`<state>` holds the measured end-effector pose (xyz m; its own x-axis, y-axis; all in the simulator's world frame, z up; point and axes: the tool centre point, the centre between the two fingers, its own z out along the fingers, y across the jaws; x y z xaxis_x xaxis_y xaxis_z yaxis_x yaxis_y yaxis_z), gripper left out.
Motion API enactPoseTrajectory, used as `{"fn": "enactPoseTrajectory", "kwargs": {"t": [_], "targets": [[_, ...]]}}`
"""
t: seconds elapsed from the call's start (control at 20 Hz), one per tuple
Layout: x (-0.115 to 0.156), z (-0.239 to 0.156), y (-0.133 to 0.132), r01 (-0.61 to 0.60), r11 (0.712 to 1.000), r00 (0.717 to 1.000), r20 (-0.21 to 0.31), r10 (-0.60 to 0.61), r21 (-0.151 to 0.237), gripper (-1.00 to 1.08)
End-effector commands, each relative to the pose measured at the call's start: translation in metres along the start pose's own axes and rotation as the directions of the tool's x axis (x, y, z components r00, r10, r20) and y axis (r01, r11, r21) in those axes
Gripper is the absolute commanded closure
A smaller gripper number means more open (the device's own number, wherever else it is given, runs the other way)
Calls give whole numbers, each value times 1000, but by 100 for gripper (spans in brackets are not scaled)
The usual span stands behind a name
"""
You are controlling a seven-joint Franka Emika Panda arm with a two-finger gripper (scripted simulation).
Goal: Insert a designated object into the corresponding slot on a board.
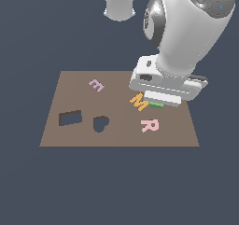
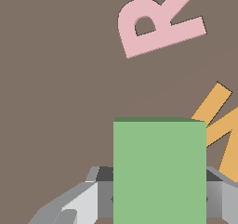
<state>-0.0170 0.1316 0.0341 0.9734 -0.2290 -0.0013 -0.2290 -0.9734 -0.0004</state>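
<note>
The green block (image 1: 156, 105) shows only as a thin strip under the white hand, on the brown board (image 1: 116, 137) toward the exterior view's right, between the orange M and the pink R. In the wrist view the green block (image 2: 159, 172) fills the space between the two grey fingers (image 2: 104, 190), which press against its sides. My gripper (image 2: 159, 197) is shut on it, low over the board. The slot (image 1: 70, 118), a dark tilted rectangular cutout, lies far off at the board's left side in the exterior view.
A dark heart-shaped cutout (image 1: 100, 123) sits just right of the slot. A lilac E (image 1: 96, 85), an orange M (image 1: 139, 101) and a pink R (image 1: 150, 125) lie on the board. The arm's base (image 1: 120, 4) stands behind the board.
</note>
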Motion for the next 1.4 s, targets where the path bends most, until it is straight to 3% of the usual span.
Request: {"fn": "enactPoseTrajectory", "kwargs": {"t": [0.0,0.25,0.5,0.9,1.15,1.35], "targets": [[19,-1,12,-78,997,997,-1,78,0,108],[65,-2,49,-281,960,960,-1,281,1,108],[102,-4,95,-474,880,880,-1,474,2,108],[136,-5,175,-718,696,696,0,718,2,108],[143,-6,224,-828,561,561,0,828,2,108],[143,-6,253,-880,474,474,0,880,1,108]]}}
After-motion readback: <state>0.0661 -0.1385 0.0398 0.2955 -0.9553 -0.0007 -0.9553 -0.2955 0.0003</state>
